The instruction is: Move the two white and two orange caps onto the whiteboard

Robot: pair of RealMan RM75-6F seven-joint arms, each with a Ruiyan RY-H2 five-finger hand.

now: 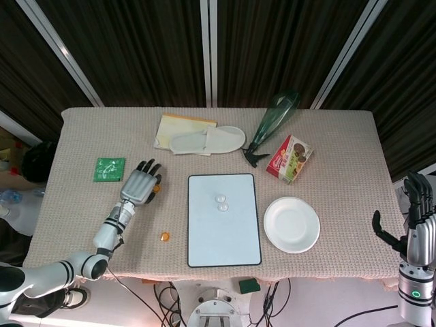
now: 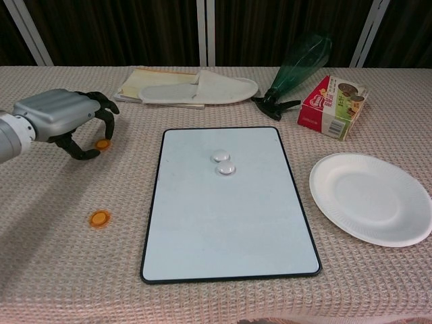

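Two white caps (image 2: 219, 156) (image 2: 226, 169) lie side by side on the whiteboard (image 2: 229, 229), also seen in the head view as white caps (image 1: 221, 202) on the whiteboard (image 1: 225, 235). One orange cap (image 2: 102, 143) lies on the cloth left of the board, under the curved fingertips of my left hand (image 2: 64, 118) (image 1: 139, 185), which is down at the table closing around it. The second orange cap (image 2: 100, 218) (image 1: 165, 236) lies nearer the front edge, apart from the hand. My right hand (image 1: 417, 218) stands upright and empty beyond the table's right edge, fingers apart.
A white paper plate (image 2: 371, 197) sits right of the board. Along the back lie a white slipper (image 2: 199, 90) on a pale pad, a green spray bottle (image 2: 300, 64) and a red snack box (image 2: 334, 104). A green packet (image 1: 109, 168) lies at far left.
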